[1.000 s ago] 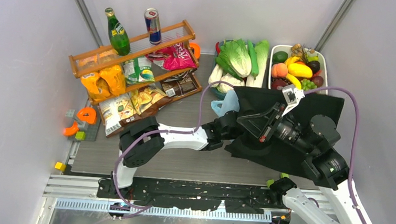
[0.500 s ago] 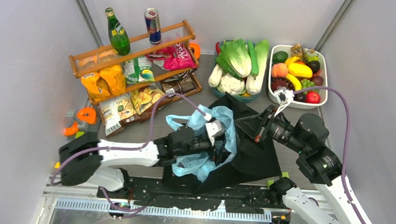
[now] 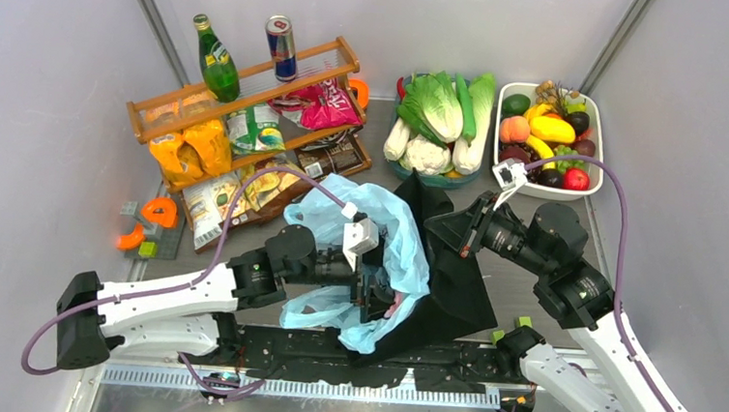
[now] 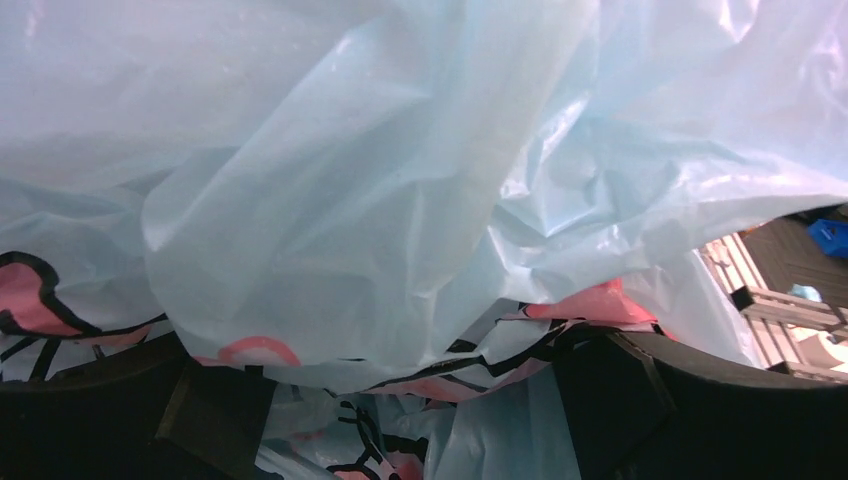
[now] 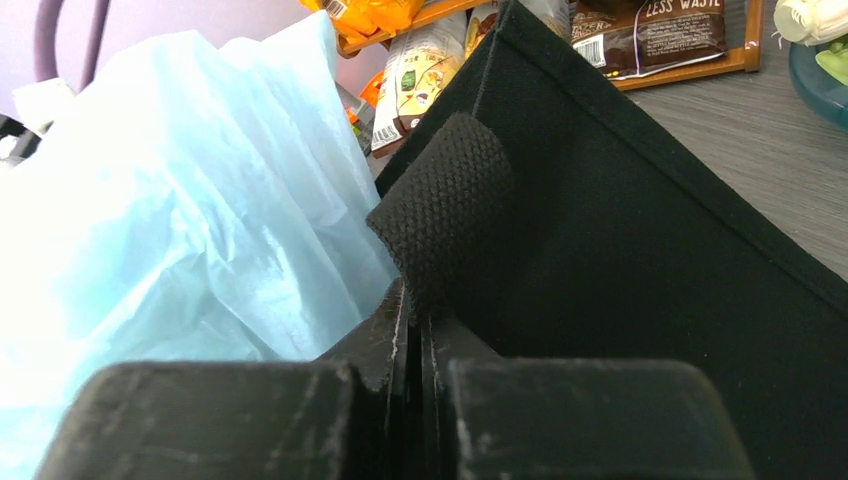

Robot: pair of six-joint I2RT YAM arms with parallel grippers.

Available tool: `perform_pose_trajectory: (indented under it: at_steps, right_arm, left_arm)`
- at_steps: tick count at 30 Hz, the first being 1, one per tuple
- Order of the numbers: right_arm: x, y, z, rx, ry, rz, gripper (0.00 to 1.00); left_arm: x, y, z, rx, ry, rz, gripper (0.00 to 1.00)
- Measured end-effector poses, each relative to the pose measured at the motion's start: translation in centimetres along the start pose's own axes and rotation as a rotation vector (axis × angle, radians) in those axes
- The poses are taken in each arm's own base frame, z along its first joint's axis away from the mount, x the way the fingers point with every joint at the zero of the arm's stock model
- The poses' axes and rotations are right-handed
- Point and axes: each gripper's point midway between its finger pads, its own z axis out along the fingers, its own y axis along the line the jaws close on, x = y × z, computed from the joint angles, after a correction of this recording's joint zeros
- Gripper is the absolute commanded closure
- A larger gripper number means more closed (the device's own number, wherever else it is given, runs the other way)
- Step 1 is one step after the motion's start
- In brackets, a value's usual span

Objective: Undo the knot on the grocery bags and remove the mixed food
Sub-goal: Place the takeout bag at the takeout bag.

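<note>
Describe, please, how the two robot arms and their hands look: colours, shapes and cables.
The left arm and right arm have white links and black rounded joints. A purple cable loops along each one. The left hand and right hand are black, each with a small white block at the wrist.

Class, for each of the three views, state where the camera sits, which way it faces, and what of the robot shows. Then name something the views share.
Top external: above and behind the arms, facing down; both arms show, with the left gripper and right gripper.
Left wrist: on the left wrist, facing into the light-blue bag; its fingers are spread at the bottom corners.
Right wrist: on the right wrist, facing the black tote; its fingers are pinched on the strap.
Shared: the light-blue bag appears in all three.
</note>
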Motion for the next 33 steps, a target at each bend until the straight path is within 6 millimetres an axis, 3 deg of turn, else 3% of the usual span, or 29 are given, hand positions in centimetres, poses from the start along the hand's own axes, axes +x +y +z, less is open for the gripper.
perform_pose_trajectory:
  at_steps: [4,8,12,17,22,24,27,30,33]
  right_arm:
    - [0.0,0.0,0.0,0.001,-0.002,0.000,0.95]
    - [-0.2,0.2,-0.3,-0.004,-0.013,-0.005,0.95]
    - [-0.3,0.5,-0.7,-0.012,-0.025,-0.010,0.95]
    - [-0.4,0.9,-1.2,-0.022,-0.034,-0.016,0.95]
    - [-0.9,1.1,-1.7,-0.021,-0.057,-0.023,0.95]
    - [-0.8,1.2,-1.8,-0.024,-0.056,-0.023,0.95]
    - [-0.9,1.2,-1.8,-0.020,-0.058,-0.023,0.95]
    - [-1.0,1.0,-1.9,-0.007,-0.068,-0.025,0.95]
    - [-1.3,0.7,-2.0,0.014,-0.076,-0.033,0.95]
  left_arm:
    - [-0.5,-0.3,0.0,-0.010,0.043,-0.030,0.04]
    - [-0.1,1.5,0.7,-0.097,0.076,-0.051,0.34]
    - [2.7,4.3,2.2,-0.198,0.146,-0.074,0.39]
    - [8.2,8.3,4.4,-0.316,0.276,-0.092,0.51]
    - [11.4,11.0,5.7,-0.394,0.321,-0.082,0.43]
    - [11.8,11.7,6.2,-0.411,0.320,-0.075,0.34]
    - [11.6,12.7,7.7,-0.434,0.314,-0.062,0.14]
    - [11.1,12.9,8.2,-0.436,0.302,-0.050,0.01]
    - [9.7,11.7,7.0,-0.401,0.271,-0.030,0.00]
